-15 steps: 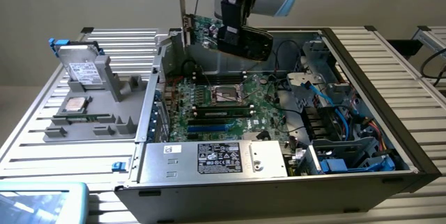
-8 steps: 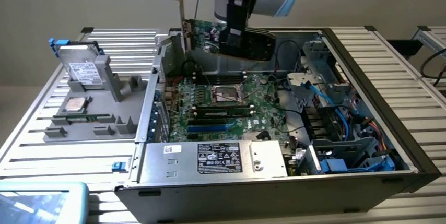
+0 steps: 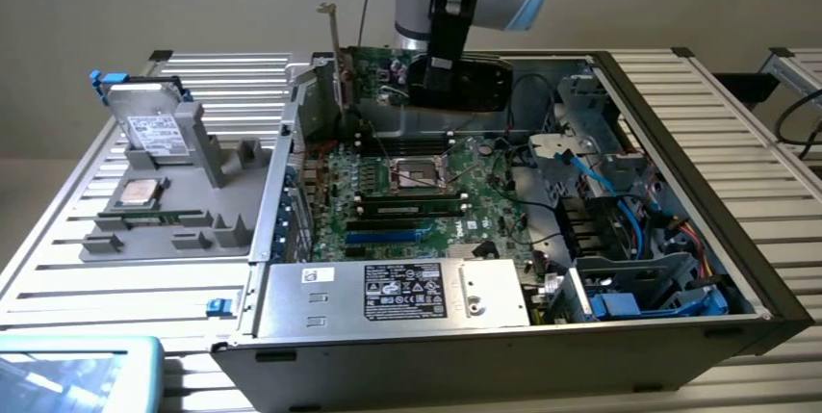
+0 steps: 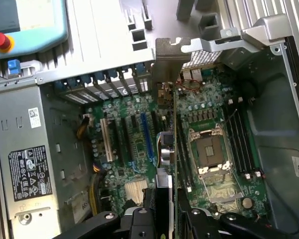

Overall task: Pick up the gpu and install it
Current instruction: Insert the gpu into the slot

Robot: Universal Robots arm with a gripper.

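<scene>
Above the motherboard (image 3: 385, 170), the gripper (image 3: 444, 81) has its fingers clamped on the gpu (image 3: 379, 68), which hangs upright on its edge. It looks light, stiff and fragile, best gripped across shroud and board, clear of the connector edge.

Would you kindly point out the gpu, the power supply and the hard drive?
gpu (image 3: 473, 86), exterior view, on its black cooler shroud.
power supply (image 3: 400, 291), exterior view, on its label.
hard drive (image 3: 156, 130), exterior view, on its white label.
</scene>
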